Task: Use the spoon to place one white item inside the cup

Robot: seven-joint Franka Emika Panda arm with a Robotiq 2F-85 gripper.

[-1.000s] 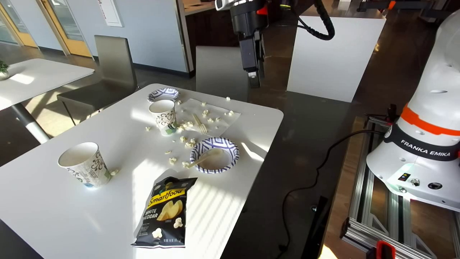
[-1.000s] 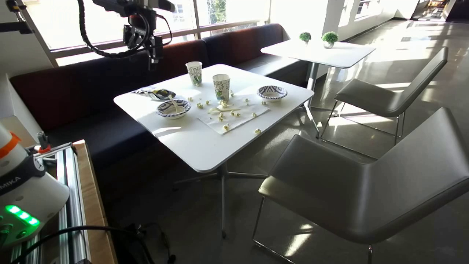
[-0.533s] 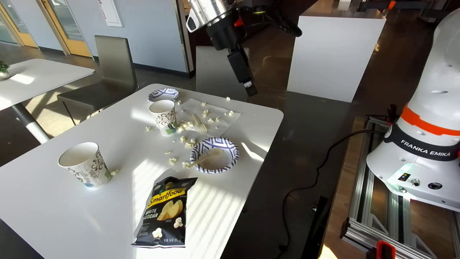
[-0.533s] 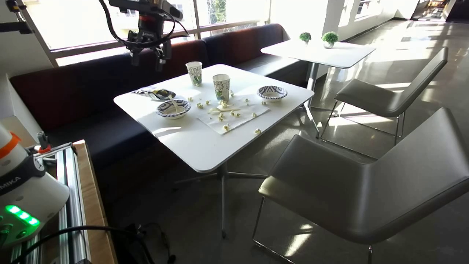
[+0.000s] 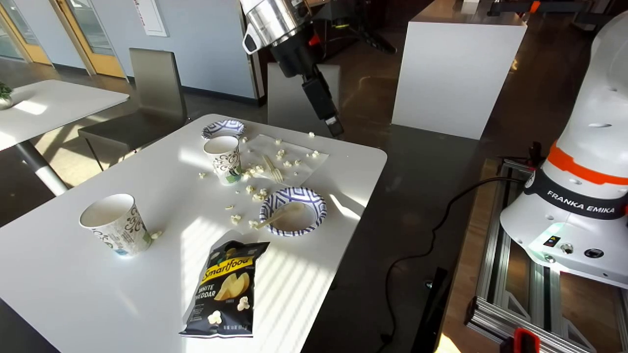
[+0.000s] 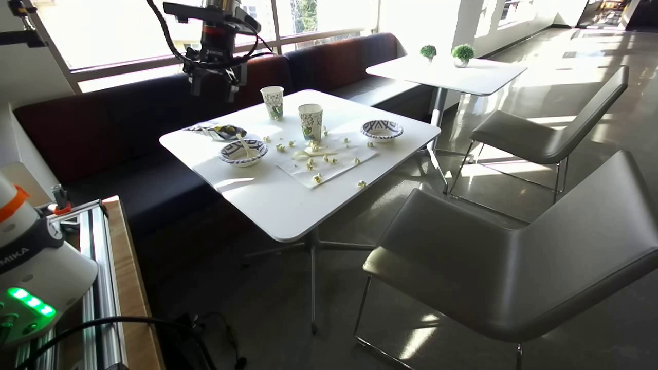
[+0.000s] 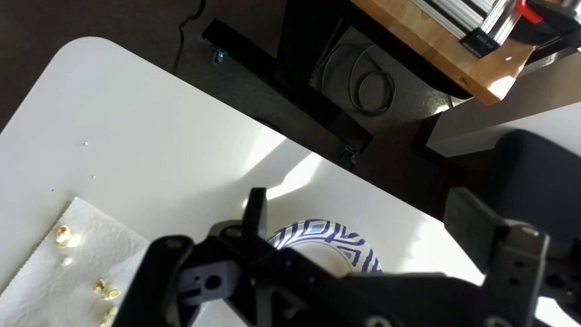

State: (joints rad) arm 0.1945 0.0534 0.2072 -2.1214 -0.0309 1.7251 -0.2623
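We count two cups [image 5: 228, 162], two bowls [image 5: 317, 210], one bag [image 5: 225, 291], one napkin [image 7: 45, 290], many popcorn pieces [image 5: 236, 219] and, in the bowl nearer the bag, one spoon [image 5: 282, 214]. Our tool [image 6: 214, 94] hangs, jaws apart. The white worktop [image 5: 122, 299] stands near two chairs [image 6: 462, 267] and a padded seat [image 6: 334, 62].

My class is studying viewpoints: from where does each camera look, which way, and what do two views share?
Wrist view: on the wrist, facing down at table and bowl; open tool shows.
An exterior view: high by the popcorn bag, facing chairs; arm, tool, base show.
An exterior view: high by the chairs, facing the bench; arm, tool, base show.
Both exterior views share the cups, from opposite sides.
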